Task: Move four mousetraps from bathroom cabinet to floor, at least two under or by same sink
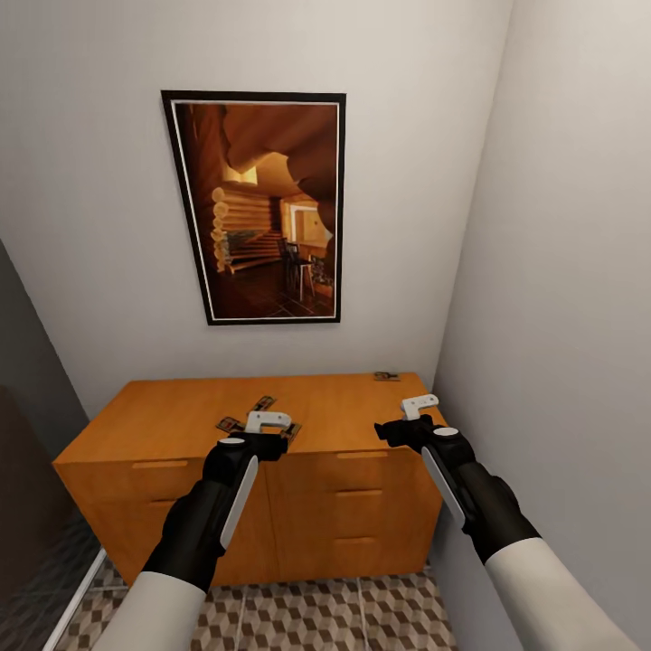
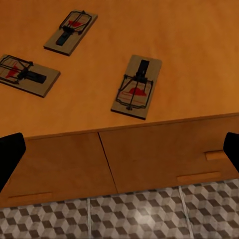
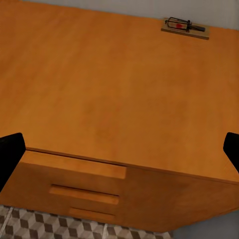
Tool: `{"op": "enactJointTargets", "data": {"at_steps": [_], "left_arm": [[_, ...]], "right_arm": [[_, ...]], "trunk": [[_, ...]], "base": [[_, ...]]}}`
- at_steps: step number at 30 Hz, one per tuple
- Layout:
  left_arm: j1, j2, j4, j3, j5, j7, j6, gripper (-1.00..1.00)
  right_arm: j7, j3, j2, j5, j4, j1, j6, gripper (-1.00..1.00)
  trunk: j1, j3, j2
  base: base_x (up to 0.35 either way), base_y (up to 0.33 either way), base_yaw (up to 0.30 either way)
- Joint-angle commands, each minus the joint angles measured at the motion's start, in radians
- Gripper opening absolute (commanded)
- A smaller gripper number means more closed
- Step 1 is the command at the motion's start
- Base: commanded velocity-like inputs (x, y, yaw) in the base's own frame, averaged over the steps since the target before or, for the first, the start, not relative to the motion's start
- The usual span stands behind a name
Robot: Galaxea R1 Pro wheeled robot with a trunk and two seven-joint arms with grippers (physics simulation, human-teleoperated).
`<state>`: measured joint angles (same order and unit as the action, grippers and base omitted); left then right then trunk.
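Left pincer [image 1: 269, 422] over cabinet [image 1: 181, 425] near edge, fingers spread wide, nothing between. Three mousetraps on cabinet top just beyond it: one [image 2: 137, 86] nearest the front edge, two more [image 2: 70, 32] [image 2: 27, 74] farther back and left, all apart from each other.

Right pincer [image 1: 418, 407] over right end of cabinet top, also spread, nothing held. Fourth mousetrap [image 3: 185, 27] far from it, at back right corner by the wall.

Traps: flat rectangular wooden boards, dark wire spring parts, red mark. Cabinet: smooth orange-brown wood, low and wide, drawer fronts with slim recessed handles. Floor [image 1: 307, 615]: square tiles, brown-beige-white cube print, pale grout. Framed picture [image 1: 258, 206] of a log interior on plain wall above cabinet.
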<state>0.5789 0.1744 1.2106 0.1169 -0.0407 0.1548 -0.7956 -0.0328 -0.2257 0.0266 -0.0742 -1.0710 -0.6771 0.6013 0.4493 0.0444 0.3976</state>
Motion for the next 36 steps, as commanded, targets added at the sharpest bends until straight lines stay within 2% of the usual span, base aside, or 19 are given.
{"op": "enactJointTargets", "data": {"at_steps": [1, 36], "left_arm": [[0.001, 0.0, 0.0, 0.001, -0.004, 0.002, -0.005, 1.0], [0.001, 0.0, -0.003, 0.007, -0.004, 0.002, -0.005, 1.0]], "right_arm": [[0.002, -0.002, 0.001, -0.007, -0.001, -0.001, 0.005, 1.0], [0.001, -0.004, 0.001, 0.0, -0.004, -0.001, -0.004, 1.0]], "trunk": [[0.001, 0.002, 0.002], [0.001, 0.002, 0.002]], "base": [[0.001, 0.0, 0.0], [0.0, 0.0, 0.0]]}}
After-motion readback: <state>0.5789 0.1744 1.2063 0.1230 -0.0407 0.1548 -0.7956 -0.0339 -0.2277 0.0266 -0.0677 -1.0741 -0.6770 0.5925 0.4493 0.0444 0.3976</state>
